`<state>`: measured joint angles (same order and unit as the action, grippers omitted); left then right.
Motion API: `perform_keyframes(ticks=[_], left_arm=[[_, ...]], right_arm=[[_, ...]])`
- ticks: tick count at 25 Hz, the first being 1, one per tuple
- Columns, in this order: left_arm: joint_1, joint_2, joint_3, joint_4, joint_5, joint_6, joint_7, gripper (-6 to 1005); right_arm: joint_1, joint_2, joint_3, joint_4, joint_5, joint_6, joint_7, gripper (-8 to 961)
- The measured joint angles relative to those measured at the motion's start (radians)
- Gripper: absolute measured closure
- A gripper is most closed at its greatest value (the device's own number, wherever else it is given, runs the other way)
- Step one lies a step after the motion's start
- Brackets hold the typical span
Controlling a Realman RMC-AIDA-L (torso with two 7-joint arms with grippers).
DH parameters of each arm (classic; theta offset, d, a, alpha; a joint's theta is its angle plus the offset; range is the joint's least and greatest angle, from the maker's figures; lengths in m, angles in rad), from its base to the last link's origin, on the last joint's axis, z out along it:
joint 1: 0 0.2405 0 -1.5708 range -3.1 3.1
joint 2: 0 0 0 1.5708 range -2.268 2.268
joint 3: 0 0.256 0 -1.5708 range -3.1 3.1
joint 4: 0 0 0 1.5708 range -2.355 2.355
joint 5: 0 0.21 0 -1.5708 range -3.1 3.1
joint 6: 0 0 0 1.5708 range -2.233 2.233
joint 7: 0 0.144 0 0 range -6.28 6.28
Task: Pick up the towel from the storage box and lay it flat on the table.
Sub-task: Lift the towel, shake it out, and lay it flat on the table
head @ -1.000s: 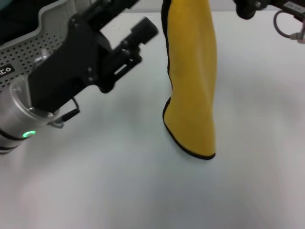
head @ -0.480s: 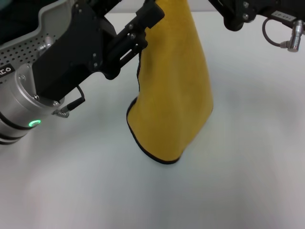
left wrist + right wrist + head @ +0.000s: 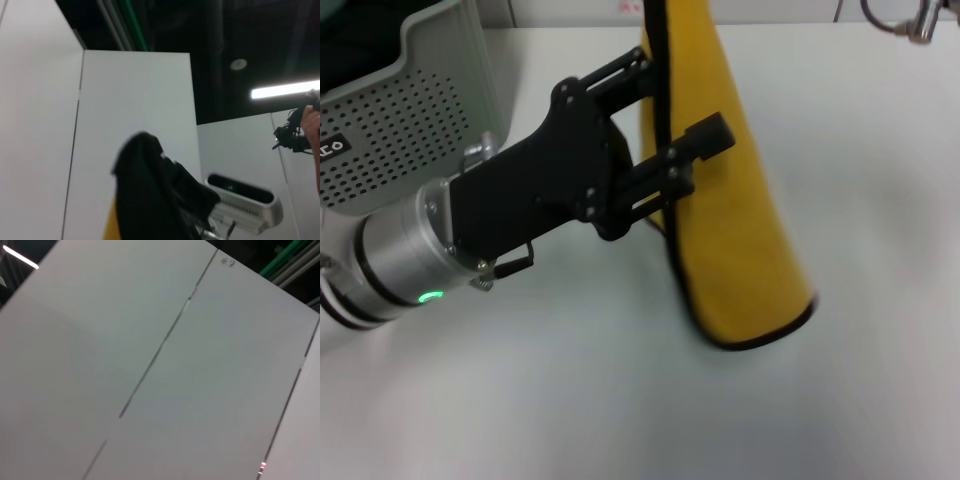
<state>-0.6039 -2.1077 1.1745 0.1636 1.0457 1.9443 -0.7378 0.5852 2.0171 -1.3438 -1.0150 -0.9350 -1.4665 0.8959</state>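
Observation:
The mustard-yellow towel [image 3: 735,230] with black edging hangs bunched from above the top of the head view. Its lower end hangs free above the white table [image 3: 570,400]. What holds its top is out of view. My left gripper [image 3: 682,98] is open and reaches in from the left. One finger [image 3: 630,75] is behind the towel's left edge and the other [image 3: 705,137] is in front of it. A sliver of the towel [image 3: 110,226] shows in the left wrist view. The grey perforated storage box [image 3: 410,110] stands at the back left. My right gripper is out of the head view.
A cable with a metal plug [image 3: 905,20] of the right arm shows at the top right corner. The right wrist view shows mostly pale panels. The left wrist view shows the right arm's wrist camera [image 3: 240,200] and the ceiling.
My left gripper has moved right to the towel, its fingers now on either side of the left edge. The towel's lower end has swung right. The right arm has left the view except for its cable and plug.

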Motion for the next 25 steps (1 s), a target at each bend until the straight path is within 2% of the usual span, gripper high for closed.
perform_keyframes(ticks=[7, 16, 25], left_arm=[[0.06, 0.0, 0.003, -0.002, 0.01, -0.046, 0.0, 420], [0.056, 0.0, 0.015, -0.051, 0.003, -0.143, 0.002, 419], [0.074, 0.0, 0.016, -0.097, -0.001, -0.175, 0.052, 427]], right_arm=[[-0.009, -0.002, 0.018, -0.048, 0.0, 0.03, 0.001, 939], [0.007, 0.0, 0.031, -0.074, 0.006, 0.039, 0.003, 939], [0.012, 0.001, 0.031, -0.125, 0.008, 0.116, 0.003, 938]])
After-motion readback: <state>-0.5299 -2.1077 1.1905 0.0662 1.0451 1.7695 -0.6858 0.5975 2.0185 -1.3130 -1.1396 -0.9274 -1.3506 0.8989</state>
